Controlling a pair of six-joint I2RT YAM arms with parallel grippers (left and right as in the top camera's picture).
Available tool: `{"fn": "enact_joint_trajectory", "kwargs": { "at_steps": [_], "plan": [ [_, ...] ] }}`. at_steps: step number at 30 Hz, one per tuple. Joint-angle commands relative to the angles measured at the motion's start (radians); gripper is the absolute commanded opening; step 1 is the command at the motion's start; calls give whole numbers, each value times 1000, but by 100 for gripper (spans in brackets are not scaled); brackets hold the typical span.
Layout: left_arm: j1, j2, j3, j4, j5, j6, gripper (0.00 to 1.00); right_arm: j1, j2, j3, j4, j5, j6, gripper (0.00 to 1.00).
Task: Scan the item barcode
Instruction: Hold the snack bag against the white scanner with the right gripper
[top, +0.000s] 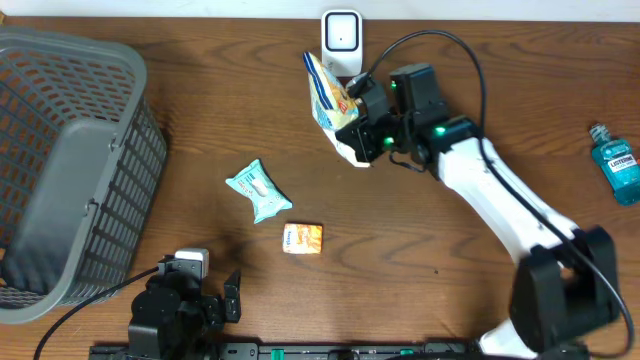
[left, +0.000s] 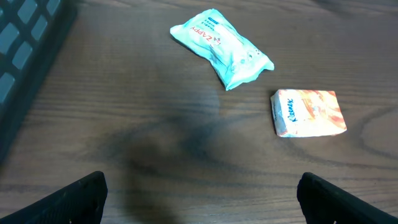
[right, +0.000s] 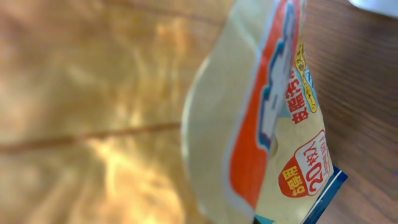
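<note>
The item in hand is a yellow and orange snack pouch (top: 325, 92), held upright just in front of the white barcode scanner (top: 341, 38) at the table's back edge. My right gripper (top: 356, 112) is shut on the pouch's lower right side. In the right wrist view the pouch (right: 267, 124) fills the frame and hides the fingers; a corner of the scanner shows at top right. My left gripper (top: 203, 283) rests open near the front edge. Its black fingertips (left: 74, 199) stand wide apart over bare wood, with nothing between them.
A teal wipes pack (top: 258, 190) (left: 222, 46) and a small orange box (top: 302, 238) (left: 309, 112) lie mid-table, ahead of the left gripper. A grey plastic basket (top: 60, 160) stands upright at the left. A blue mouthwash bottle (top: 615, 160) sits far right.
</note>
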Motion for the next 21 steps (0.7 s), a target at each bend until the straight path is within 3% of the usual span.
{"fn": "enact_joint_trajectory", "kwargs": {
  "at_steps": [1,13,21],
  "plan": [
    [-3,-2,4,-2,13,6,98,2,91,105,18,86,49,1],
    [-3,-2,4,-2,13,6,98,18,424,605,5,276,-23,1],
    [-3,-2,4,-2,13,6,98,35,603,774,127,391,-97,1]
  ]
}}
